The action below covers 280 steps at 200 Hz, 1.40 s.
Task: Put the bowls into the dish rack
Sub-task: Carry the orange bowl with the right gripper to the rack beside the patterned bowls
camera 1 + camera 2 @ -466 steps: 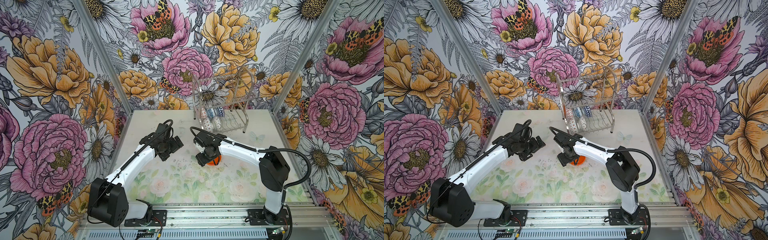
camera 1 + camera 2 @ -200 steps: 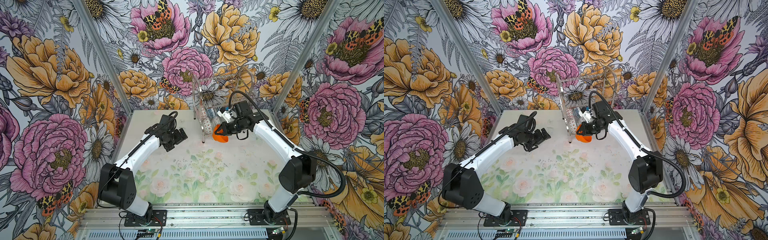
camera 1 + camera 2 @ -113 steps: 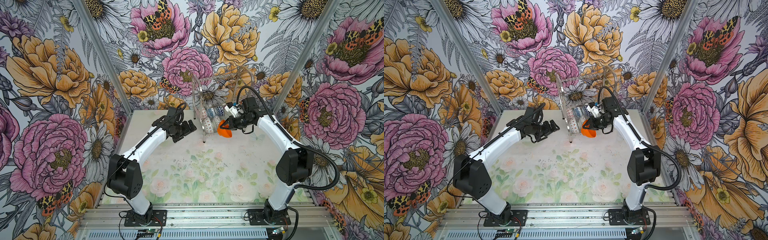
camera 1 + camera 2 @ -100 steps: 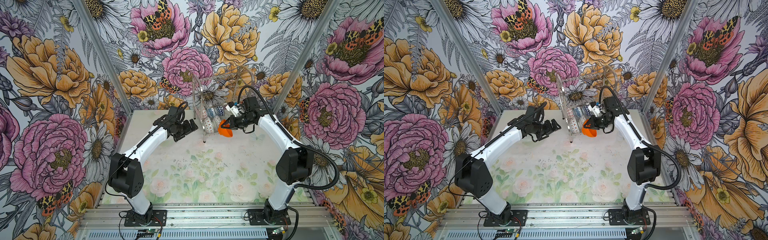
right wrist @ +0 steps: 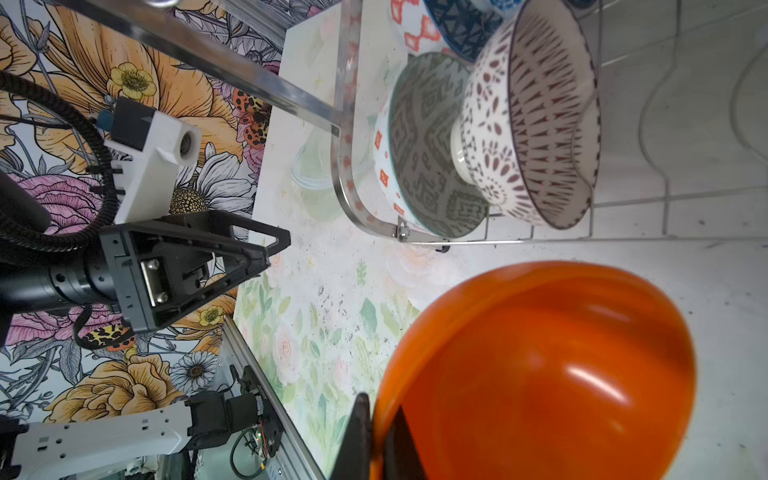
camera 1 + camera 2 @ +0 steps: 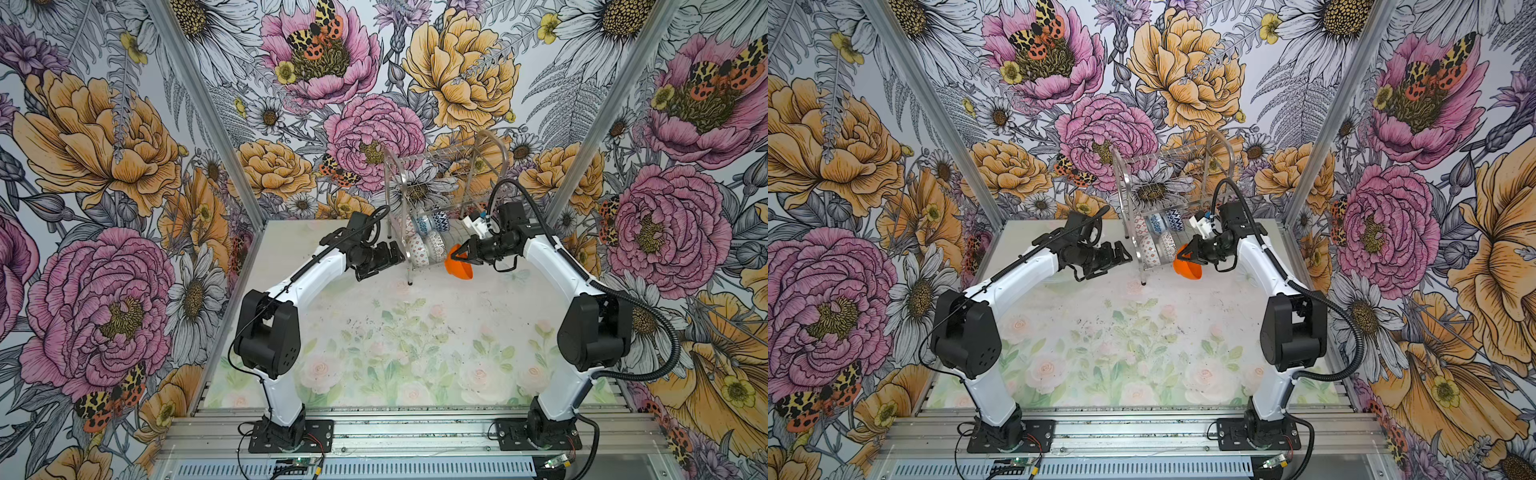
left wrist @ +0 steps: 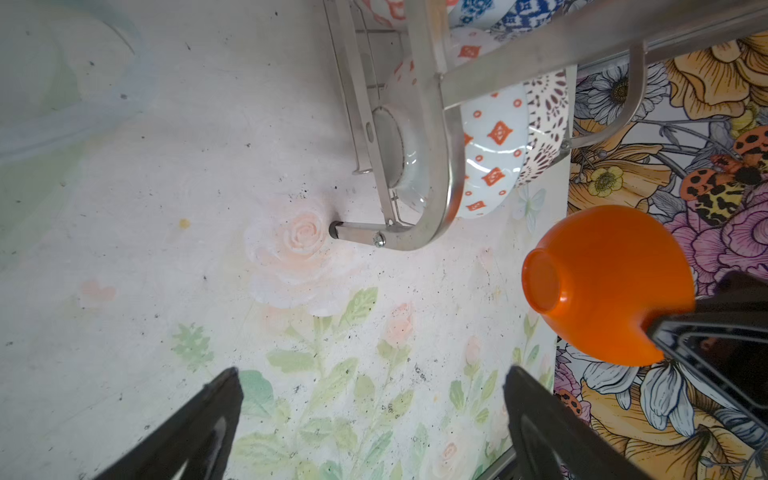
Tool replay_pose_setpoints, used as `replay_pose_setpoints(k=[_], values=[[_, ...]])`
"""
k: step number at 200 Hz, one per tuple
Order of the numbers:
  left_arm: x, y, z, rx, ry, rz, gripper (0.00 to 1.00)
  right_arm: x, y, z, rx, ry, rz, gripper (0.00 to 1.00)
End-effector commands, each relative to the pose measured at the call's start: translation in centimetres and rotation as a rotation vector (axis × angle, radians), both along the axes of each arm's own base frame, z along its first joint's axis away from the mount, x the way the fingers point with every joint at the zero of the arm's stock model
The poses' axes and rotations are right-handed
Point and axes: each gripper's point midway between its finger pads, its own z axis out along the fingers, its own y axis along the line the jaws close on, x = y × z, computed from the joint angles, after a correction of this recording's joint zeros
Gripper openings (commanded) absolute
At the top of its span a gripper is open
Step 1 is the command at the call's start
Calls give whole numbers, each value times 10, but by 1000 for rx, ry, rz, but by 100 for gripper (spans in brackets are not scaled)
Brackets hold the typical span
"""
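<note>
The steel dish rack [image 6: 446, 195] [image 6: 1219, 158] stands at the table's back. Several patterned bowls stand on edge in it. Among them are an orange-white bowl [image 7: 492, 153] [image 5: 380, 137] and a lattice bowl [image 5: 536, 120] on the lower tier, and blue bowls [image 6: 439, 220] behind them. My right gripper [image 6: 462, 257] [image 5: 376, 405] is shut on the rim of the plain orange bowl [image 6: 458, 270] [image 6: 1188, 268] [image 7: 602, 286] [image 5: 561, 374]. It holds the bowl tilted in the air at the rack's front right side. My left gripper [image 6: 395, 254] [image 7: 372, 376] is open and empty by the rack's left end frame.
The floral table mat [image 6: 395, 340] stretches toward me from the rack. Flowered walls close in on the left, back and right, close behind the rack. A metal rail [image 6: 395, 422] with both arm bases runs along the near edge.
My right gripper has carried the orange bowl from the table's middle up to the rack's front right. My left arm has swung toward the rack's left end. Both have kept moving in the last half second.
</note>
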Motion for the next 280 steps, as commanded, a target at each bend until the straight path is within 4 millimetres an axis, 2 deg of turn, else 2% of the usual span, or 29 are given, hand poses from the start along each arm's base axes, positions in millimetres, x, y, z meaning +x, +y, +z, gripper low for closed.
replay_pose_setpoints(k=[1,26,70,110,133,185,205,244,280], values=[[9,-16,-4,-16,-13,-52,98,8,-17,30,46,-100,-60,0],[18,-25,-15,-11,-4,-64,99,14,-34,31,46,-96,-116,0],[38,-44,-31,11,-27,-56,98,15,-50,31,39,-81,-173,0],[56,-48,-27,-20,-85,38,98,11,-60,32,47,-69,-206,0],[63,-48,-32,-17,-83,74,96,7,-63,32,46,-64,-219,0],[64,-46,-36,-29,-85,84,79,-6,-68,30,35,-60,-243,0],[64,-44,-41,-31,-71,81,67,-9,-69,27,30,-55,-249,0],[62,-39,-49,-26,-45,95,55,-6,-70,26,32,-54,-260,0],[62,-36,-54,-25,-30,96,51,2,-70,30,42,-62,-269,0]])
